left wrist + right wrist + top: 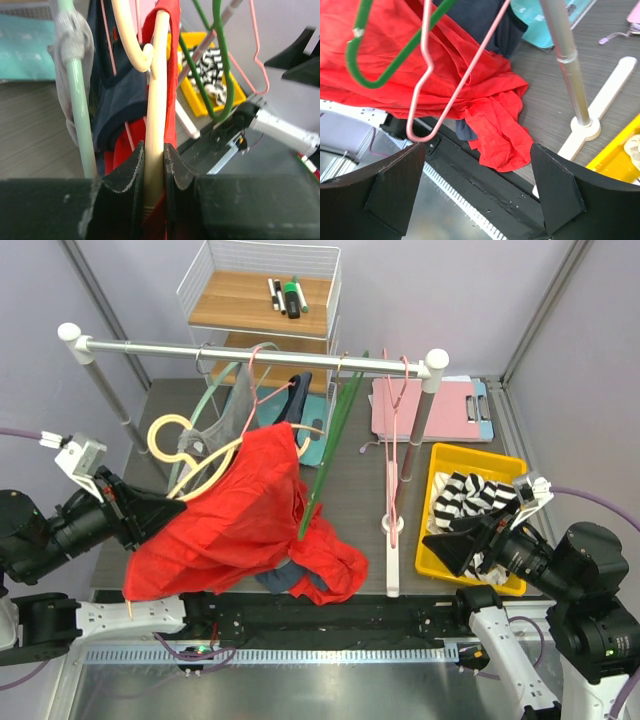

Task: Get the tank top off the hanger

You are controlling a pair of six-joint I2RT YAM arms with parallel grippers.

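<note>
1. The left gripper (154,150) is clamped on the cream hanger (159,75).
2. The red tank top (240,520) drapes over this hanger, at the near left.
3. The right gripper (479,155) stands wide apart, empty, near right.

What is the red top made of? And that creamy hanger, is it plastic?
The red tank top looks like thin, matte cloth: it droops in soft folds and wrinkles. The cream hanger is probably plastic, smooth and slightly glossy: it is rounded and evenly coloured, with a faint shine.
</note>
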